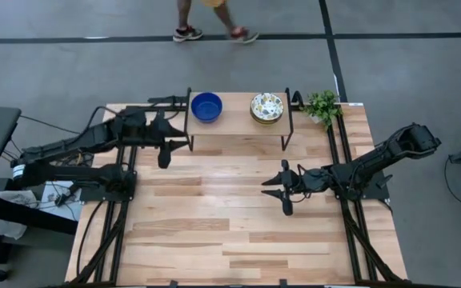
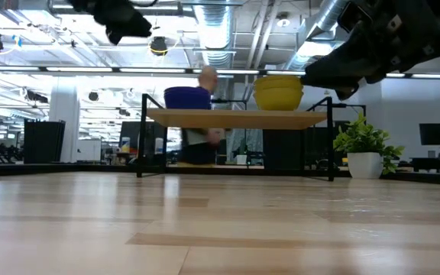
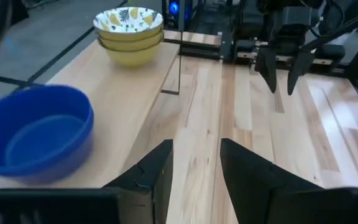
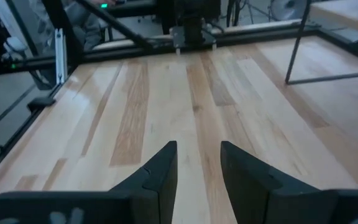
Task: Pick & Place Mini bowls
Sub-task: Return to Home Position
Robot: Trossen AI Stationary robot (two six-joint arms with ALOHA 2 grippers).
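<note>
Mini bowls sit in neither pincer; the left pincer [image 3: 196,149] is released, its fingers parted and empty, hovering over the desk [image 1: 214,232] just in front of the shelf's left end and pointing across toward the right arm; the right pincer [image 4: 197,149] is likewise released, fingers spread, above the desk's right half, well apart from the shelf [image 1: 234,124] and pointing toward the left arm; on the shelf, whose long axis runs side to side along the desk's far edge, the blue stack [image 1: 206,106] stands at the left end and the floral stack [image 1: 267,108], three bowls nested, at the right end; both stand upright, mouths up, being round with only a vertical axis; how many blue bowls are nested I cannot tell; a plant [image 1: 322,106] stands just beside the shelf's right end; a person [image 1: 214,30] is on the floor beyond.
</note>
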